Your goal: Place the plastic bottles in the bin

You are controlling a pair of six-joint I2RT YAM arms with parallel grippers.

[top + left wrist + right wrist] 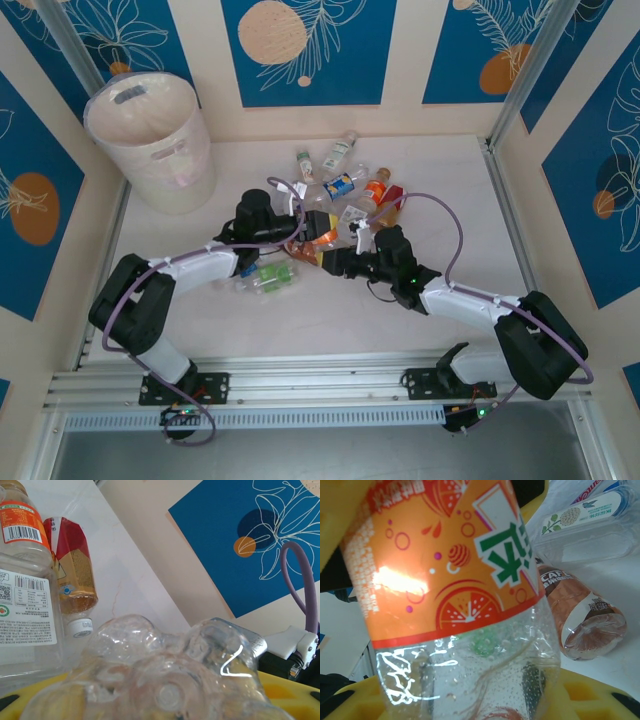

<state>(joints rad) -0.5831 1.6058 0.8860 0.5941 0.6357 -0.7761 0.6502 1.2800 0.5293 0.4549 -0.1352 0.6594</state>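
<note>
- Plastic bottles lie in a loose heap on the table, to the right of the bin and well apart from it; none can be seen inside the bin.
- The bin stands upright in the far left corner, its mouth open to the top camera.
- The left gripper sits at the middle of the heap's near side. In its wrist view the base of a clear bottle lies between its yellow fingers; whether they clamp it I cannot tell.
- Beyond that clear bottle lie a white-labelled bottle, an orange-labelled one with a barcode and a red-and-brown bottle, side by side.
- The right gripper is at the near side of the heap, farther from the bin than the left one, its jaws clenched on an orange-label bottle printed with orange slices.
- Just beside that held bottle lies a brown café bottle, with a white flower-label bottle behind it.
- A green-labelled bottle lies beside a blue-labelled one by the left arm, on the bin's side of the heap.
</note>
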